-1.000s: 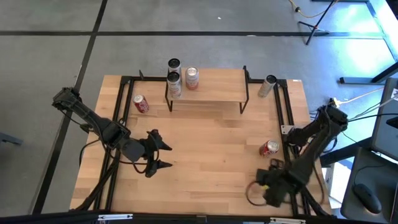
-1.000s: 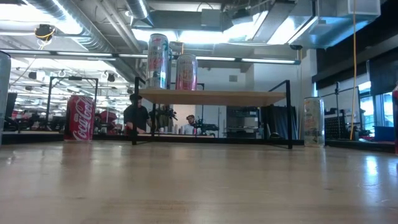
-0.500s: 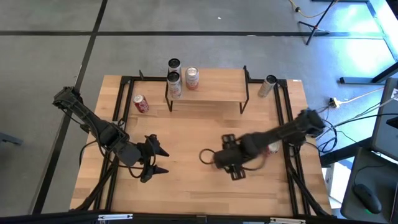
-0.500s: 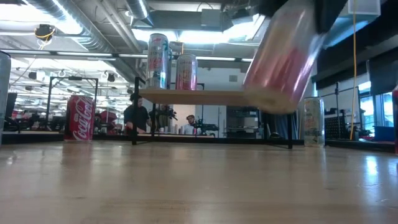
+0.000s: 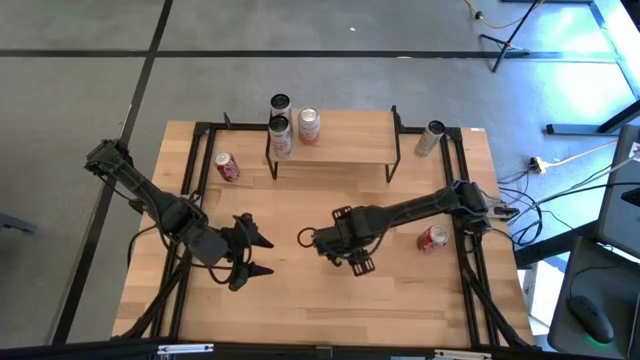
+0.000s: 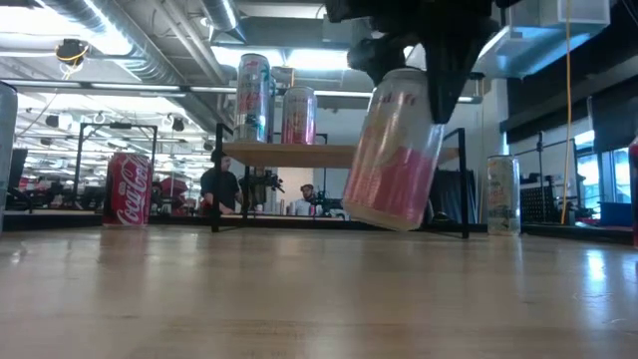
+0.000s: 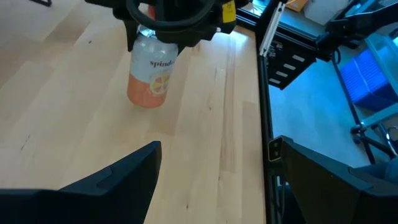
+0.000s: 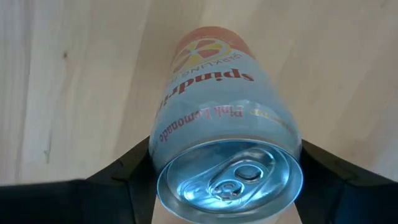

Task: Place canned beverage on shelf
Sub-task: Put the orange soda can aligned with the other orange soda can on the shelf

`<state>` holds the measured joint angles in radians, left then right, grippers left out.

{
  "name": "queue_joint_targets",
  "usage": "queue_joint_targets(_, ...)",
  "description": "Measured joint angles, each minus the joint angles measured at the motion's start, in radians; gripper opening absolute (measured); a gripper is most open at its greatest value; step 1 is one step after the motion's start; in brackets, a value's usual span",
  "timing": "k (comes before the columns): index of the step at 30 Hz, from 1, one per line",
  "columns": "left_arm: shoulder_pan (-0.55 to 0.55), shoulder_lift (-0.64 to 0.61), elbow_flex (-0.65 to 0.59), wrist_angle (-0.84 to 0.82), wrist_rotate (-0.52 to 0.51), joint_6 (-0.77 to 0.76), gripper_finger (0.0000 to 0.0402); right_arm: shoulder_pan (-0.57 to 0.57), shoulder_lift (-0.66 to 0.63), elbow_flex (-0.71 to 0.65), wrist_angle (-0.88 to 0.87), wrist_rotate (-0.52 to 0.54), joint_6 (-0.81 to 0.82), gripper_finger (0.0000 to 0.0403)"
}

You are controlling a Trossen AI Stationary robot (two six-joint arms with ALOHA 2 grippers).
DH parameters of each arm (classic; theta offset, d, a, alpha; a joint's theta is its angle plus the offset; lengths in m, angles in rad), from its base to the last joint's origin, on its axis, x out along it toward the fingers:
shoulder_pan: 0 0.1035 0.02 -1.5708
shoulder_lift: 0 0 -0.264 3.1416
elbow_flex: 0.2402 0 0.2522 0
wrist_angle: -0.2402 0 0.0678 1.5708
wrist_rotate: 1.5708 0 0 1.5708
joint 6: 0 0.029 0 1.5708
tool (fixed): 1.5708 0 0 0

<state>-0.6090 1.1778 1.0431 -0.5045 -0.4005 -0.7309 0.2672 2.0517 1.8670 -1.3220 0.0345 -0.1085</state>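
A pink-and-white canned beverage (image 8: 227, 106) hangs above the middle of the wooden table, and my right gripper (image 5: 335, 243) is shut on it. The low view shows the can (image 6: 392, 155) tilted in front of the shelf (image 5: 335, 142), a low plank on black legs at the table's far side. Three cans (image 5: 280, 135) (image 5: 309, 125) stand on the shelf's left end. My left gripper (image 5: 255, 257) waits open to the left of the held can, which also shows in its wrist view (image 7: 151, 71). My right gripper pinches the can's upper wall (image 8: 158, 140), just under the top rim, between its two fingers (image 8: 124, 171), one on each side. The fingers come from above, pointing down. The can hangs below them, tilted a little, its base (image 6: 379, 214) clear of the table.
A red cola can (image 5: 227, 167) stands left of the shelf and a silver can (image 5: 432, 137) right of it. A red can (image 5: 433, 237) sits near the right edge by my right arm. Black frame rails (image 5: 462, 190) run along both sides.
My right gripper has swept from the table's near right corner toward the middle, going left and a little toward the far edge, and has rolled about its pointing line. The can has gone with it, clear of the table and tilted.
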Motion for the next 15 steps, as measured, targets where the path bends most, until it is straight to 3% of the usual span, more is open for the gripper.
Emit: queue_joint_targets(15, 0.000, 0.000, 0.000, 0.000, -0.007, 0.008, 0.0318, 0.001, -0.001, -0.080, -0.004, -0.001, 0.005, 0.0282)
